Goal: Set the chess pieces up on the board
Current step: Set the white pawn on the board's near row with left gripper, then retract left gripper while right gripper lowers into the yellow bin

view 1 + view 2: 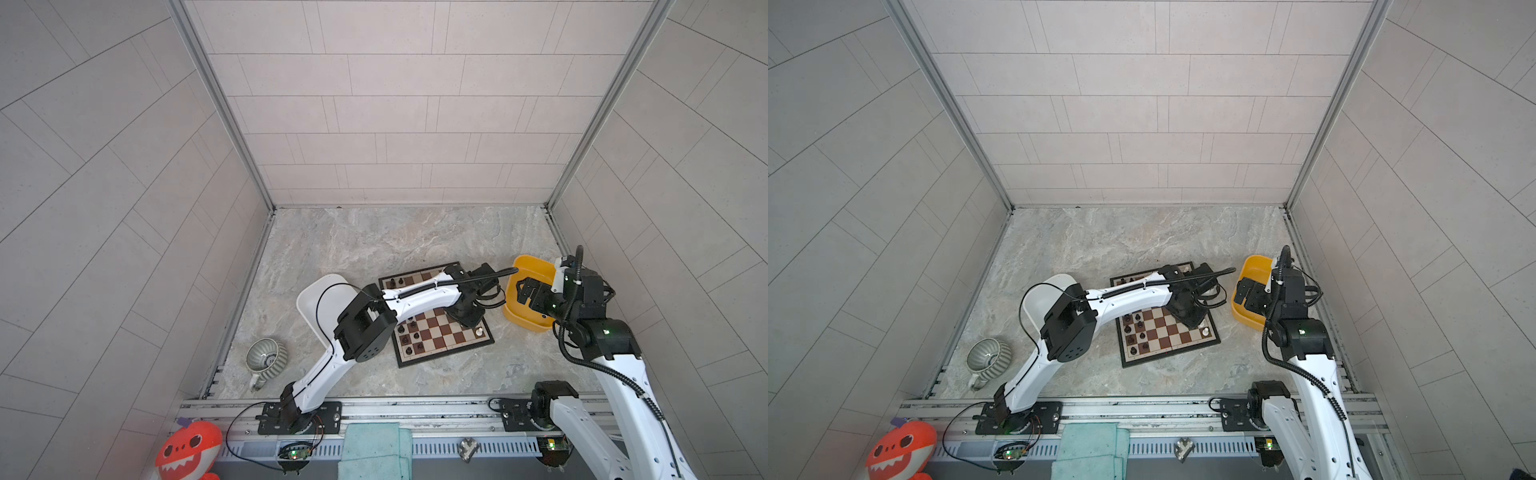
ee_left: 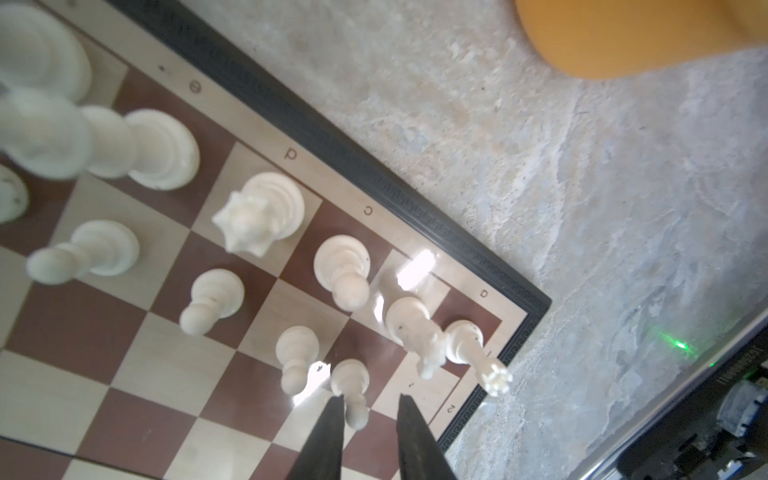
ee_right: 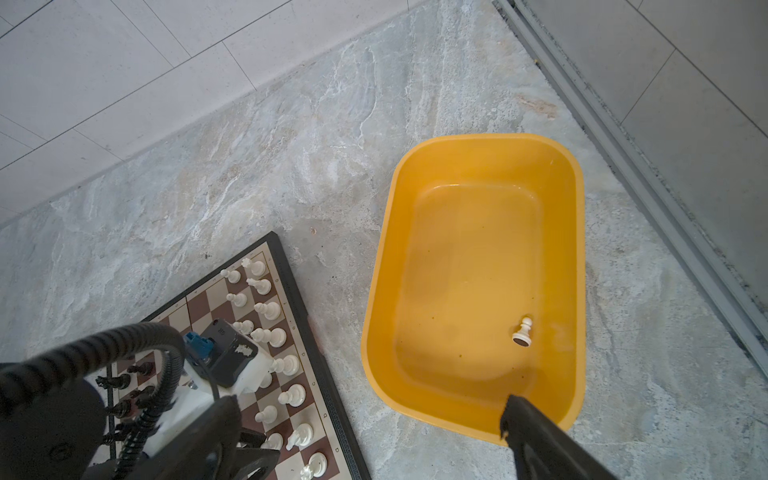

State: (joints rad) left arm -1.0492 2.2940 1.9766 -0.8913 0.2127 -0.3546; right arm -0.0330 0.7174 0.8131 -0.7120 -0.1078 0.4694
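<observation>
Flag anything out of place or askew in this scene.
One white pawn lies tipped on its side in the yellow tub, apart from the board, its dark underside showing. The board sits turned at an angle to the table's edges in both top views. Nothing looks spilled or broken.

The board gleams glossy on its wood-look squares, the cream chess pieces look like smooth plastic, as does the faintly shiny yellow tub — while the tabletop looks like matt, veined stone.
</observation>
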